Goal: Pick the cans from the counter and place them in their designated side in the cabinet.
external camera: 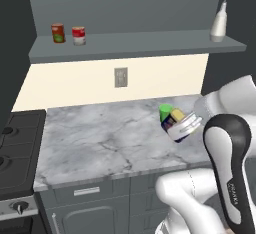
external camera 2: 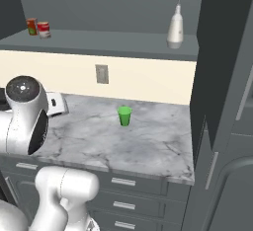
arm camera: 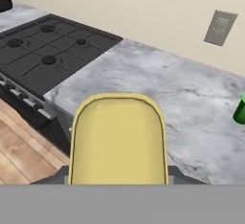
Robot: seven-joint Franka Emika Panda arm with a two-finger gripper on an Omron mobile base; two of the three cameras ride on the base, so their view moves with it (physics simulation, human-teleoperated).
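- Left base view: gripper (external camera: 182,126) is up off the counter (external camera: 100,143), closed round the blue can (external camera: 175,119) w/ yellow top, just beside the green cup (external camera: 165,111). Can looks tilted and clear of the marble, though I can't be sure of the gap.
- Same view: red-and-white can (external camera: 78,35) already on the cabinet (external camera: 135,45) shelf, far left, next to the red can w/ green label (external camera: 58,33). White bottle (external camera: 219,24) at the shelf's right end.
- Step, my read: one can shelved, second in hand, so this is the carry phase. Next move calls for a lift well above shelf edge, then reach toward its side; which side that is, can't tell from here.
- Arm pose: elbow bulks at lower right, forearm bent low, wrist tipped over the counter's right part.
- Right base view: arm's dark joint at left hides the can; a bit of the white hand shows by it. Cup stands alone mid-counter, wall outlet (external camera 2: 102,74) behind it. Both shelf cans small at upper left.
- Hand view: yellow can top fills the lower middle, seated betw the jaws, so pincer is holding it; fingertips themselves hidden. Camera looks across marble to the black stove (arm camera: 48,50); cup's edge at right.
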